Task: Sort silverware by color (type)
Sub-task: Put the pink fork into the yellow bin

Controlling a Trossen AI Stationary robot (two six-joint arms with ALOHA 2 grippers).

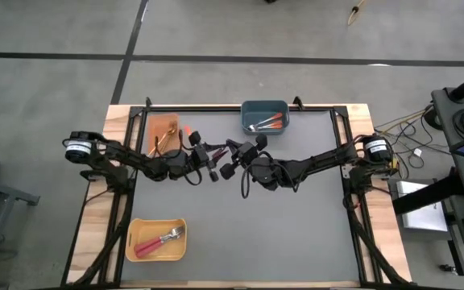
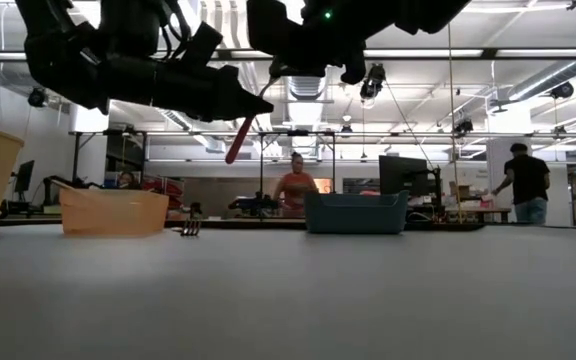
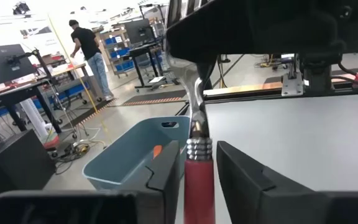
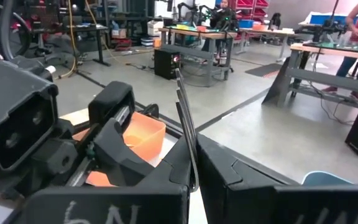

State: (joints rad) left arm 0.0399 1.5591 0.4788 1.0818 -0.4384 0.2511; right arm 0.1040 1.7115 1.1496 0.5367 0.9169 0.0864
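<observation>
Over the middle of the desk (image 1: 240,225), the left gripper (image 3: 196,171) has its jaws set around the red handle of a fork (image 3: 197,177), one finger touching it (a gap shows at the other). The right gripper (image 4: 194,168), just beside it, pinches the same fork's metal end, both above the desk.

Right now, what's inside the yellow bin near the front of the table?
In the yellow bin lies a red-handled fork, maybe more than one; anything underneath is hidden.
</observation>
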